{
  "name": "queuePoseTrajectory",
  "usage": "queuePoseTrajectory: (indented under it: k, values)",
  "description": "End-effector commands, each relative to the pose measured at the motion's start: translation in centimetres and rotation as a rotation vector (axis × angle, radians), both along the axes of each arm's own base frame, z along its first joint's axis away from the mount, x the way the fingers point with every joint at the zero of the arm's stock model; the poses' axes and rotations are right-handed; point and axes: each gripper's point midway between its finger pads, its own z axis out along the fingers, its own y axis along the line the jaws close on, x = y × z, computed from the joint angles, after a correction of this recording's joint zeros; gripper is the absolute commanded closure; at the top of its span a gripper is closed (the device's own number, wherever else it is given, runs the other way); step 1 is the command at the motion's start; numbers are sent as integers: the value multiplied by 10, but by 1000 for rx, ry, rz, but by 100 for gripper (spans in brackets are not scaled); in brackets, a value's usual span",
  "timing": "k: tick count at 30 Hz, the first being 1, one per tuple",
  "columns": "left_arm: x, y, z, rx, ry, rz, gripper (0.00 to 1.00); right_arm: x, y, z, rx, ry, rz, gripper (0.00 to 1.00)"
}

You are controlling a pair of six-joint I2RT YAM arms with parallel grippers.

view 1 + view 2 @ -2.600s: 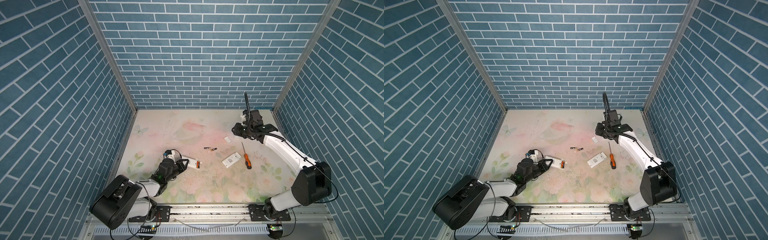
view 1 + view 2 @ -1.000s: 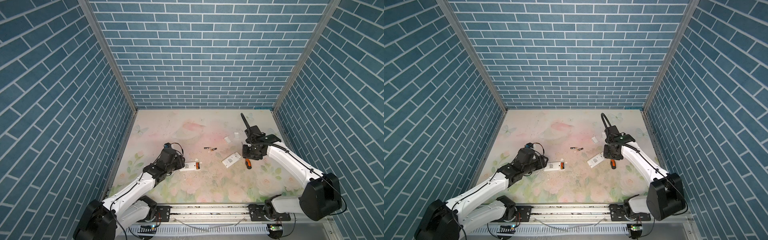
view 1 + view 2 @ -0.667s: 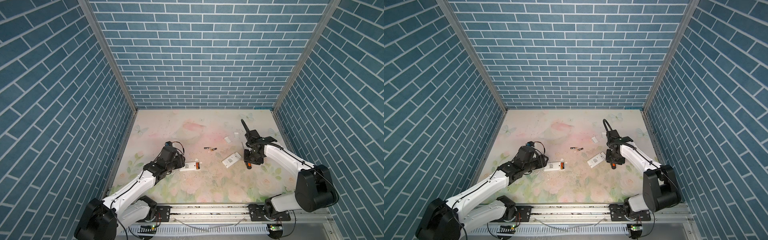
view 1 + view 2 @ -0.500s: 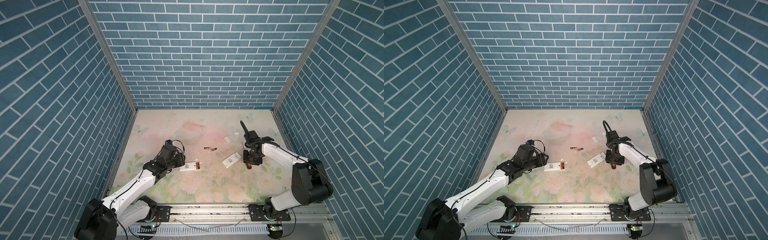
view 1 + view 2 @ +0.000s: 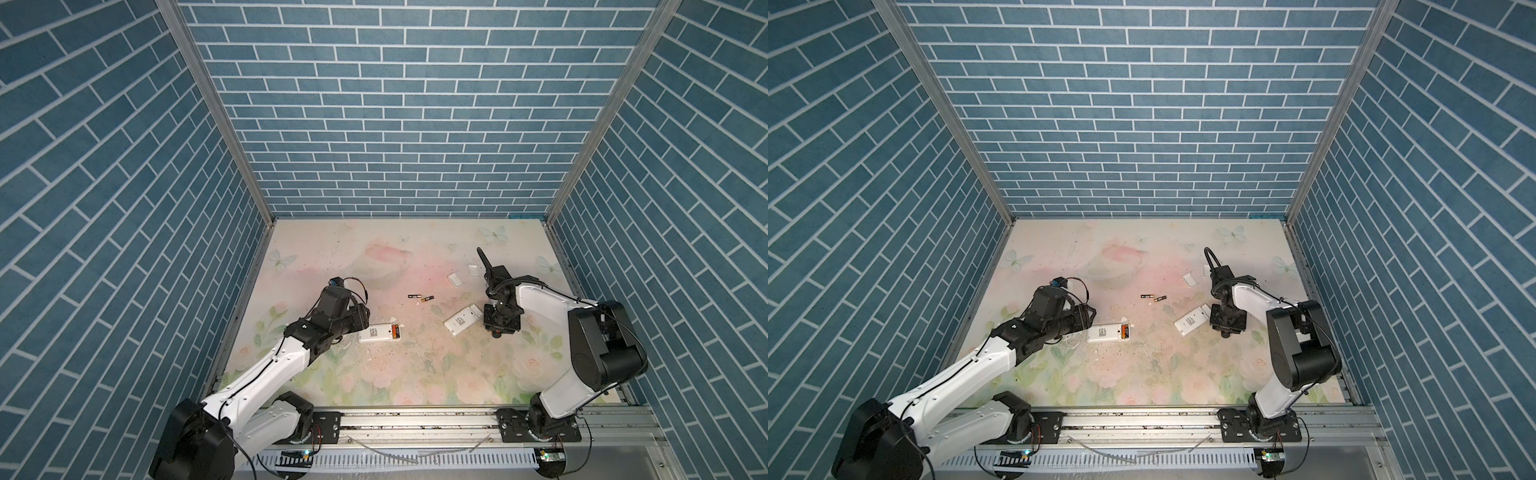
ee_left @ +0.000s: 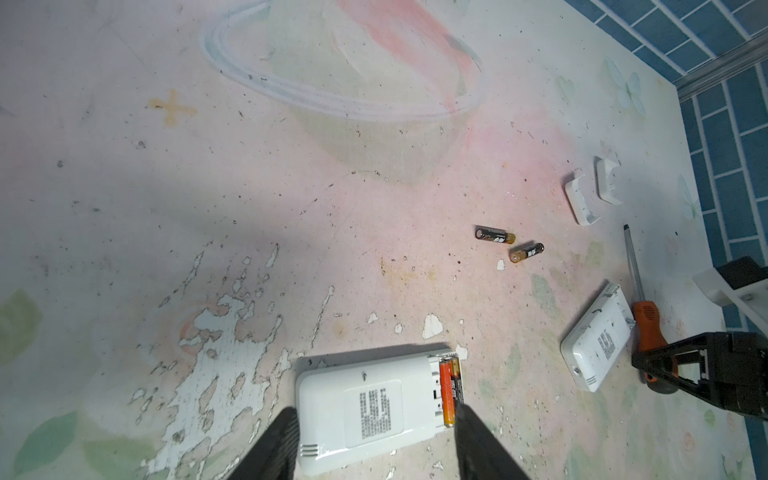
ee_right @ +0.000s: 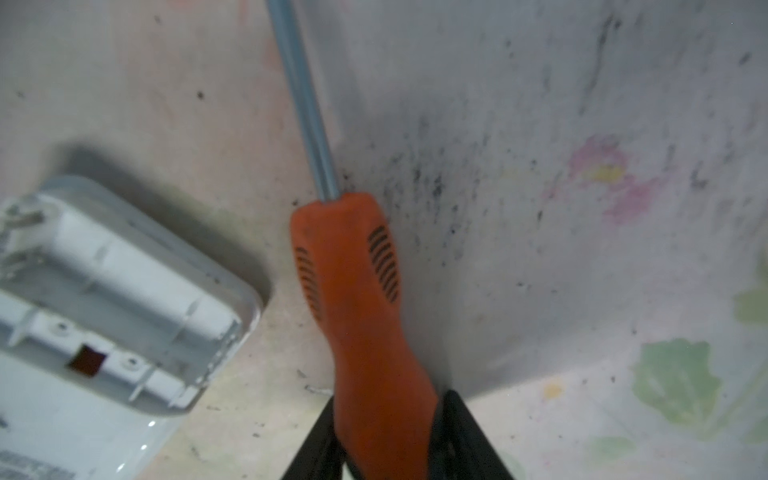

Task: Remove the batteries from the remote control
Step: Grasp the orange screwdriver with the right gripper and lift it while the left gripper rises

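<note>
loaded remote: white, flat on the bench with its back up and the cover off its slot, left of the middle in both top views
orange battery: lies in the open slot at one end of the loaded remote; a black battery with a gold tip lies just beside it, at the very edge
loose batteries: two, black with gold ends, almost end to end on the bare bench near its middle, farther back than both remotes and apart from them
empty remote: white, back up, slot open and bare, lying slantwise right of the middle, just beside the screwdriver
covers: two small white pieces side by side, farther back on the right
left pincer: fingers stand about halfway apart with nothing clamped between them; it hangs close over the loaded remote, and in the wrist view the two fingers frame it; whether they touch it I cannot tell
right pincer: closed in on the butt of the screwdriver's orange handle, a finger against each side
screwdriver: steel shaft points toward the back of the bench; whether it has left the bench I cannot tell
</note>
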Motion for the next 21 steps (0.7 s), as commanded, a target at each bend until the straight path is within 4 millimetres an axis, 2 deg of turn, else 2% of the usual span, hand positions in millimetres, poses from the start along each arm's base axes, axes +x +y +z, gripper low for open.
queuePoseTrajectory:
  k: [1, 3, 6, 10, 14, 18, 19, 21]
  values:
    - [6, -4, 11, -8, -14, -17, 38, -5, -6, -10, -21, 21, -1, 78]
    - [8, -9, 15, -30, -13, -33, 38, -4, -4, -5, -7, 4, 6, 87]
    - [12, -21, 22, -76, -6, -72, 37, -5, -5, 11, -3, -30, 11, 95]
    - [18, -42, 31, -174, -8, -125, 36, -5, 2, 42, 52, -109, 31, 100]
    - [34, -75, 53, -351, -66, -200, 38, -5, 30, 78, 158, -225, 117, 100]
    - [44, -98, 62, -449, -96, -246, 39, -8, 73, 110, 283, -292, 246, 100]
    - [49, -106, 73, -466, -123, -264, 39, -8, 83, 116, 310, -301, 272, 100]
    - [51, -118, 78, -486, -142, -290, 39, -9, 103, 128, 365, -316, 328, 100]
